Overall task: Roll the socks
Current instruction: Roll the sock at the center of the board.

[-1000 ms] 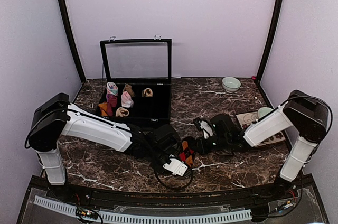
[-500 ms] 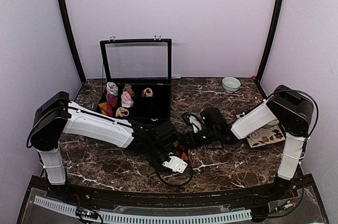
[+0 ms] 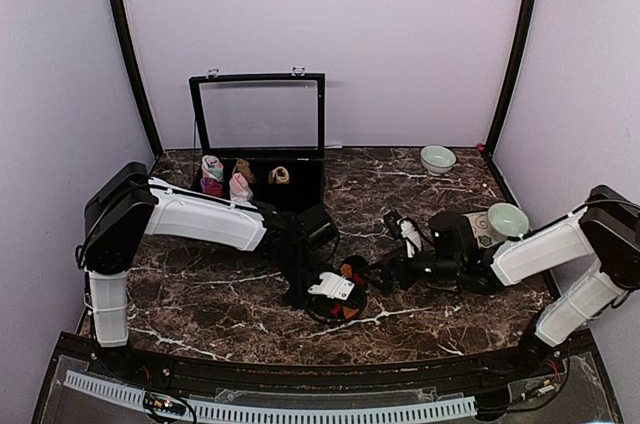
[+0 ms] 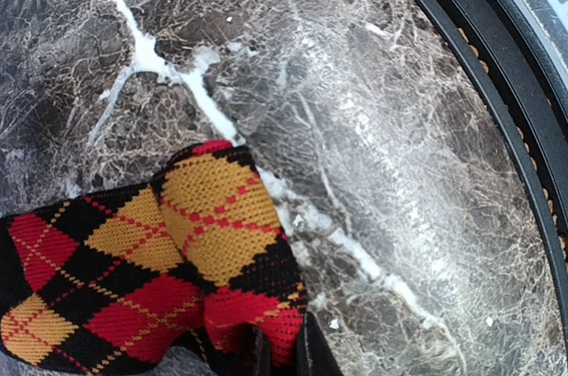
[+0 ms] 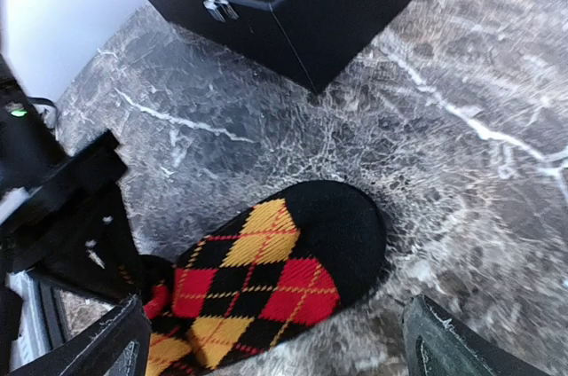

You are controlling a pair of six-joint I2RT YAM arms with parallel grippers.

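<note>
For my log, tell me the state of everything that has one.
Black glass-lidded case: open.
Black knit sock with red and yellow diamonds: mostly flat, one end pinched.
Left tool: shut on the sock.
Right tool: open.
Pale green bowl at back: upright.
Pale green bowl at right: upright.

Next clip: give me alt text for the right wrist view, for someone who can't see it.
A black argyle sock with red and yellow diamonds lies on the marble table, just ahead of the open right gripper. The left arm looms at the left edge, and a black box sits beyond.
</note>
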